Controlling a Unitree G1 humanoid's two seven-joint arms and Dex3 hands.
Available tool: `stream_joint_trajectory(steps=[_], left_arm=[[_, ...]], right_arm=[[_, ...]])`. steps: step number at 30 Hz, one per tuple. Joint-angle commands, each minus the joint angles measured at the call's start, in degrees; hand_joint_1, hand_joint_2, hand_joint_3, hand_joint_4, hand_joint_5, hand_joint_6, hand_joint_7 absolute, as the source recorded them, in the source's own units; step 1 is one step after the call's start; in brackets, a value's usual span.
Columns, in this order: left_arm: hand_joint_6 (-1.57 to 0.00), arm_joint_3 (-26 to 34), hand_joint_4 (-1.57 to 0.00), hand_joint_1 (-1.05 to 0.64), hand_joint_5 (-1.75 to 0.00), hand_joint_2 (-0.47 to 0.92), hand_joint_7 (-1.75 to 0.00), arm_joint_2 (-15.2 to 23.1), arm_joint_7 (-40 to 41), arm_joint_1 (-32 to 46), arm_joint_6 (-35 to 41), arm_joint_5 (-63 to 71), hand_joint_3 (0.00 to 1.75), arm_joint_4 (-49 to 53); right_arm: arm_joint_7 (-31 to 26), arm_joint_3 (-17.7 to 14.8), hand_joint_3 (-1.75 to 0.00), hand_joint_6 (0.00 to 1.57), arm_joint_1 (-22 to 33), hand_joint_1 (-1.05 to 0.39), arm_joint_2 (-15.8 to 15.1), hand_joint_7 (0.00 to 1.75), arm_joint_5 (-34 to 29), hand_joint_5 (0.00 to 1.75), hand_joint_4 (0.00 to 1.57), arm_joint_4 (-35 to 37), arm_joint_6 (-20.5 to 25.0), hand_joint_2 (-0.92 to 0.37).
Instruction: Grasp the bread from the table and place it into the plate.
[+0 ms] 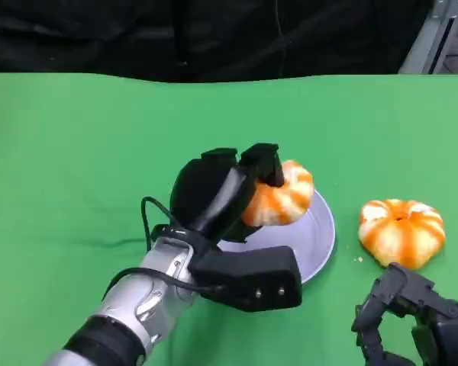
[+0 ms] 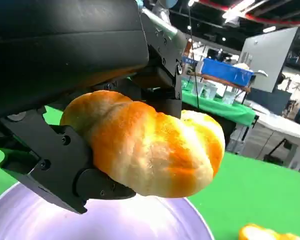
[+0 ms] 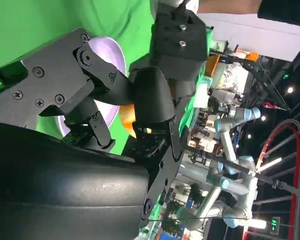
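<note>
While the left hand (image 1: 221, 191) grips the orange-and-white twisted bread roll (image 1: 281, 194), its black fingers (image 1: 263, 162) wrap over the roll's top and near side, and the silver forearm (image 1: 130, 309) runs back toward seven o'clock. Item one, the held roll: lifted off the table, over the plate's upper edge, at about three o'clock from the hand's shell. The left wrist view shows the same roll (image 2: 150, 145) clamped between black finger segments (image 2: 55, 160) above the pale plate surface (image 2: 90, 220), not touching it as far as can be told.

Item two, the plate (image 1: 317, 236): round, lavender-grey, lying flat on the green table (image 1: 69, 152), partly covered by the left hand and its black wrist housing (image 1: 252, 278).

Item three, a second bread roll (image 1: 401, 231): same orange-and-white striping, resting on the table at three o'clock from the plate, just beside it and apart from its rim. A few crumbs lie at its lower left.

Item four, the right hand (image 1: 412, 316): at five o'clock in the head view, below the second roll, fingers bent and closed, holding nothing, not touching the roll. In the right wrist view black fingers (image 3: 95, 95) are in front of the plate (image 3: 112, 55).

Beyond the table's far edge, a dark backdrop (image 1: 198, 34).
</note>
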Motion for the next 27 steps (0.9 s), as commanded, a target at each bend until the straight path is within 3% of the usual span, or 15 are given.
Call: stream_joint_trajectory(steps=[1, 7, 10, 12, 14, 16, 17, 18, 19, 21, 25, 26, 27], left_arm=[[-0.65, 0.0, -0.74, 0.01, -1.75, 0.75, -1.69, 0.8, 1.2, -1.1, -1.6, 0.3, 0.26, 3.6], [-0.65, -0.2, -0.74, 0.01, -1.75, 0.76, -1.69, 0.8, 1.7, -1.4, -2.3, 0.6, 0.22, 5.2], [-0.68, -0.8, -0.67, -0.04, -1.72, 0.83, -1.57, 0.9, 1.6, -1.6, -2.6, 1.1, 0.18, 6.8], [-0.9, -1.0, -0.77, -0.07, -1.31, 0.88, -0.96, 1.0, 1.0, -1.7, -2.6, 1.3, 0.1, 7.1], [-0.99, -1.0, -0.8, -0.07, -1.21, 0.9, -0.75, 1.0, 1.0, -1.8, -2.6, 1.3, 0.07, 7.3], [-1.01, -1.8, -0.81, -0.08, -1.18, 0.91, -0.71, 1.7, -1.8, -2.0, -1.0, 2.0, 0.06, 6.3], [-0.81, -2.5, -0.55, -0.37, -0.87, 0.92, -0.47, 2.2, -4.4, -2.0, 0.4, 2.7, 0.13, 5.4], [-0.68, -2.9, -0.42, -0.62, -0.46, 0.92, -0.21, 2.7, -6.4, -2.0, 1.4, 3.2, 0.23, 4.6], [-0.64, -3.1, -0.38, -0.7, -0.31, 0.92, -0.12, 2.9, -7.7, -1.9, 2.2, 3.5, 0.27, 3.9], [-0.61, -3.2, -0.35, -0.77, -0.19, 0.92, -0.04, 3.1, -8.5, -1.6, 2.8, 3.5, 0.3, 2.9], [-0.61, -3.7, -0.35, -0.79, -0.14, 0.92, -0.02, 3.6, -11.2, -1.2, 4.7, 4.0, 0.31, 1.4], [-0.4, -4.1, -0.14, -0.94, -0.06, 0.92, -0.01, 3.9, -12.8, -1.1, 5.8, 4.3, 0.49, 0.9], [-0.33, -4.3, -0.07, -0.99, -0.03, 0.92, -0.01, 4.2, -14.0, -1.0, 6.6, 4.5, 0.56, 0.4]], right_arm=[[-0.6, -0.1, -1.14, 0.75, 0.2, -0.11, -0.1, 1.55, -0.1, 1.75, 0.84, -0.8, 0.1, -0.55], [-0.6, 0.0, -1.14, 0.75, 0.2, -0.11, -0.1, 1.55, -0.1, 1.75, 0.84, -1.0, 0.2, -0.55], [-0.4, 0.0, -1.13, 0.75, 0.3, -0.11, -0.3, 1.55, 0.1, 1.75, 0.84, -1.1, 0.2, -0.55], [-0.3, 0.0, -1.13, 0.75, 0.3, -0.1, -0.4, 1.55, 0.3, 1.75, 0.83, -1.1, 0.1, -0.55], [-0.2, 0.0, -1.14, 0.76, 0.3, -0.1, -0.4, 1.55, 0.3, 1.75, 0.83, -1.1, 0.1, -0.55], [-0.3, 0.1, -1.14, 0.76, 0.3, -0.1, -0.3, 1.55, 0.3, 1.75, 0.83, -1.2, 0.4, -0.55], [-0.4, 0.1, -1.14, 0.76, 0.3, -0.1, -0.3, 1.55, 0.2, 1.75, 0.83, -1.1, 0.4, -0.55], [-0.4, 0.1, -1.14, 0.76, 0.3, -0.1, -0.2, 1.55, 0.2, 1.75, 0.83, -1.1, 0.4, -0.55], [-0.4, 0.1, -1.15, 0.76, 0.3, -0.1, -0.2, 1.55, 0.2, 1.75, 0.83, -1.1, 0.4, -0.55], [-0.5, 0.1, -1.15, 0.76, 0.3, -0.1, -0.2, 1.55, 0.2, 1.75, 0.83, -1.0, 0.4, -0.55], [-0.4, 0.0, -1.16, 0.76, 0.0, -0.1, -0.3, 1.55, 0.3, 1.75, 0.83, -0.7, 0.0, -0.54], [-0.4, 0.0, -1.16, 0.76, -0.2, -0.11, -0.4, 1.55, 0.4, 1.75, 0.84, -0.4, -0.3, -0.54], [-0.4, -0.1, -1.16, 0.76, -0.3, -0.11, -0.4, 1.55, 0.4, 1.75, 0.84, -0.2, -0.4, -0.53]])
